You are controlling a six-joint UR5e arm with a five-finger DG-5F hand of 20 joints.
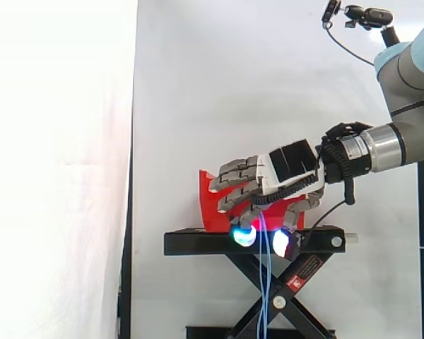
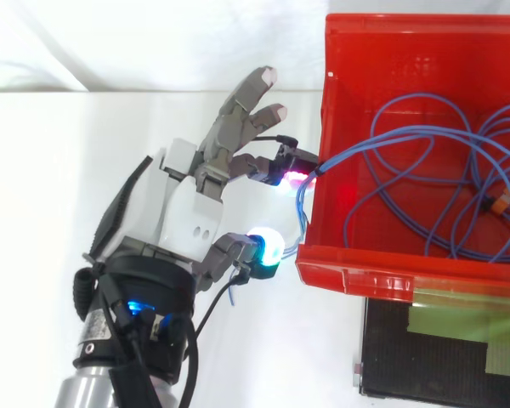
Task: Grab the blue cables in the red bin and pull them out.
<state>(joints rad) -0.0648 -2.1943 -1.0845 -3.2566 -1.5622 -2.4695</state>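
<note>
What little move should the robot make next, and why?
Probably draw the hand straight away from the red bin: it pinches the blue cables just outside the bin's wall, while most of their loops lie inside.

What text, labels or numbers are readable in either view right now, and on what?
Red label on the stand leg: print too small to read.
Raised marks on the bin back wall: too faint to read.
Hand and blue cables: no print visible.
Nothing can be quoted.
</note>
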